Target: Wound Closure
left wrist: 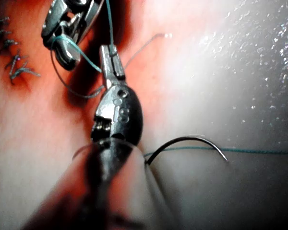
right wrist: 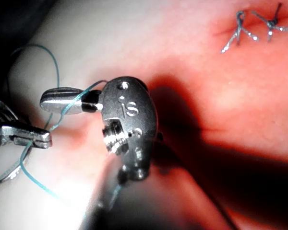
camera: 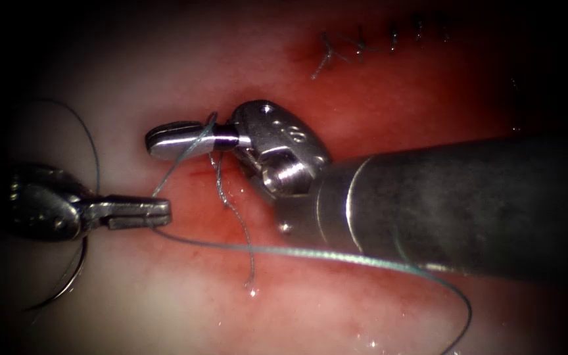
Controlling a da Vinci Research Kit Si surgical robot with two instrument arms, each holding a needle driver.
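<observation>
Wet, red-stained tissue (camera: 376, 98) fills the background. Left fingers (camera: 141, 213) pinch the thread (camera: 310, 253) at nine o'clock; right fingers (camera: 179, 139), pressed together, carry a loop of it. Beside the left tool the needle (left wrist: 192, 143) lies free: stiff, slick, best gripped mid-curve. Thread looks limp, slippery.

The right arm's polished, glossy steel tool (camera: 185, 140) had smooth bright fingers (camera: 169, 135) and a duller brushed-metal shaft (camera: 455, 204). The left arm's shiny grey metal tool (camera: 141, 213) looked equally smooth. The thin teal thread (camera: 310, 254) was fine and faintly glossy. The dark curved metal needle (left wrist: 189, 142) looked smooth. The wet, glistening pink-red tissue (camera: 363, 309) shone.
</observation>
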